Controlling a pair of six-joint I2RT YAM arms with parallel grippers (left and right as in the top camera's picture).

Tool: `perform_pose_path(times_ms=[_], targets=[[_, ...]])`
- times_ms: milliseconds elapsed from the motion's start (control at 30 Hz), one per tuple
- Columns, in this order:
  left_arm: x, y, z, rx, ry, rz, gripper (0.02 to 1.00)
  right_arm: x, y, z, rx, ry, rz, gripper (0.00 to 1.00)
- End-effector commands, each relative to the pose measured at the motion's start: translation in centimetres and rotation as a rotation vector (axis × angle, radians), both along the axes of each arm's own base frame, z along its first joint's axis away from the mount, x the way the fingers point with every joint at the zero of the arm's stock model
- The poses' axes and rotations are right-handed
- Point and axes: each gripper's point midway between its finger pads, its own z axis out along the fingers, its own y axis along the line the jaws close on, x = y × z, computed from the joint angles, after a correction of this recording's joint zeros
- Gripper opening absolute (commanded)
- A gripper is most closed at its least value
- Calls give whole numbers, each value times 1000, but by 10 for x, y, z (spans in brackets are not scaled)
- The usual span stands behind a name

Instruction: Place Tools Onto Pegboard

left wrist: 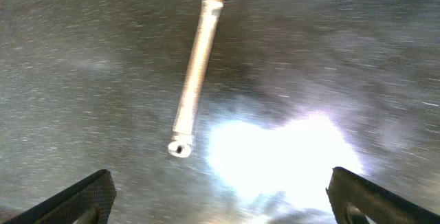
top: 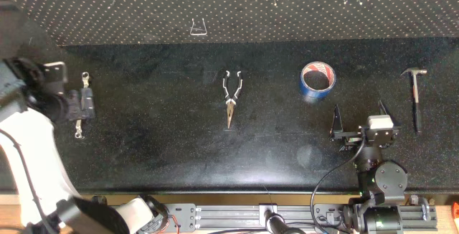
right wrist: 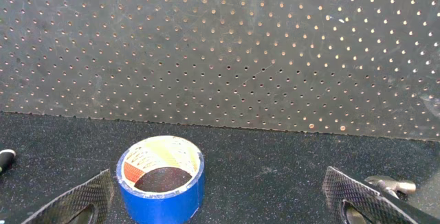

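A: So, which step now?
B: First pick-up, I think: the left gripper (left wrist: 220,203), fingers apart, hovers over the slim metal tool (left wrist: 192,80), far left of the pliers (top: 230,97). The right gripper (top: 358,118) is spread too. Next: lower, close.

The tape roll (right wrist: 161,176) stands on the table (top: 165,141) just ahead of the right gripper (right wrist: 218,183), nearer its left finger than its right, with the pegboard (right wrist: 275,52) upright behind it. The hammer (top: 415,99) lies outside the right finger, and the pliers (top: 231,96) lie well beyond the left one. Under the left gripper (left wrist: 220,183), a metal tool (left wrist: 194,80) lies ahead of the spread fingers, closer to the left finger.
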Motion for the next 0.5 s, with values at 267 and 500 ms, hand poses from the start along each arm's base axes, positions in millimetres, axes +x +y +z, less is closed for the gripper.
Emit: perform_pose_path(times_ms=[267,500], targets=[[10,41,-113,-135,260,-172,996,0,0,-1,-13,0,4,991],[31,59,-127,-126,255,-172,1000,0,0,-1,-13,0,4,991]])
